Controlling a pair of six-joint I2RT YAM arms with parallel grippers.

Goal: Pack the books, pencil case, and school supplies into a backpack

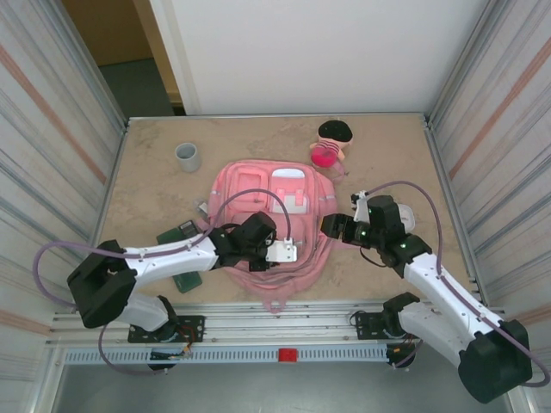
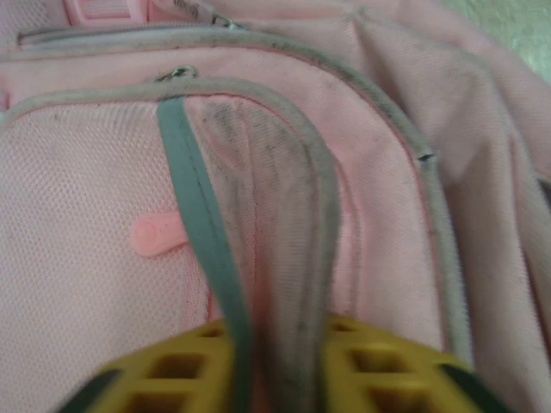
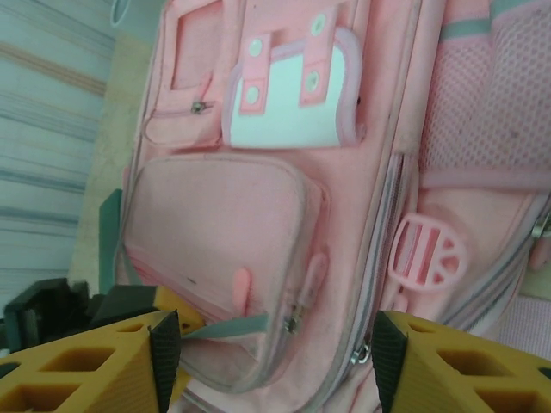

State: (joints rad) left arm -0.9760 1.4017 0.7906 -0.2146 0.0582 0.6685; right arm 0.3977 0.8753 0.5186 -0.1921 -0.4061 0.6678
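**BACKPACK FLAP: GRIP & HANDLING**

L gripper (image 2: pixel 277 348): jaws closed on a fold of the grey-trimmed pink pocket flap (image 2: pixel 288 215), fabric bunched between them.

R gripper (image 3: pixel 275 344): jaws wide apart, nothing held, positioned at the right edge of the large pink fabric backpack (image 1: pixel 245 185).

Backpack lies flat at table (image 1: pixel 155 194) centre, pockets up.

Handling (est.): soft, limp, light. Fabric will sag and stretch, not lift as one piece. Take hold on trim or zip seam, not mesh.

Thin dark rectangular book (image 1: pixel 175 232) lies just left of the backpack, partly under the L arm.
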